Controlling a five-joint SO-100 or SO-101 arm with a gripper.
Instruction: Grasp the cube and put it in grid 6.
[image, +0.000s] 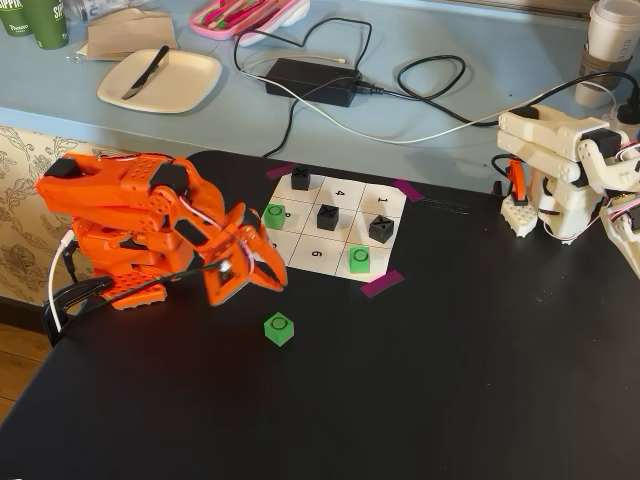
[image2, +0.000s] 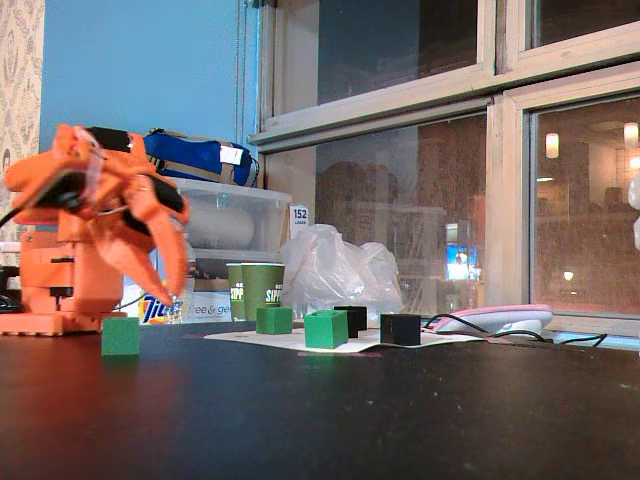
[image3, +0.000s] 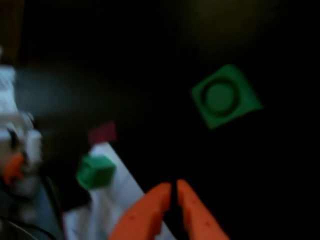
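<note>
A green cube (image: 279, 328) with a black ring on top lies alone on the black table, in front of the paper grid. It also shows in the wrist view (image3: 225, 96) and in a fixed view (image2: 120, 336). My orange gripper (image: 272, 278) hovers just above and left of it, fingers together and empty; the wrist view shows the gripper (image3: 172, 187) with only a thin gap. Grid 6 (image: 316, 254) is a bare white cell in the sheet's front row. Two more green cubes (image: 274, 215) (image: 360, 258) sit on other cells.
Three black cubes (image: 300, 178) (image: 328, 216) (image: 381, 228) stand on the sheet. A white robot arm (image: 560, 165) stands at the table's right. Cables, a power brick (image: 312, 80) and a plate (image: 160, 80) lie on the blue counter behind.
</note>
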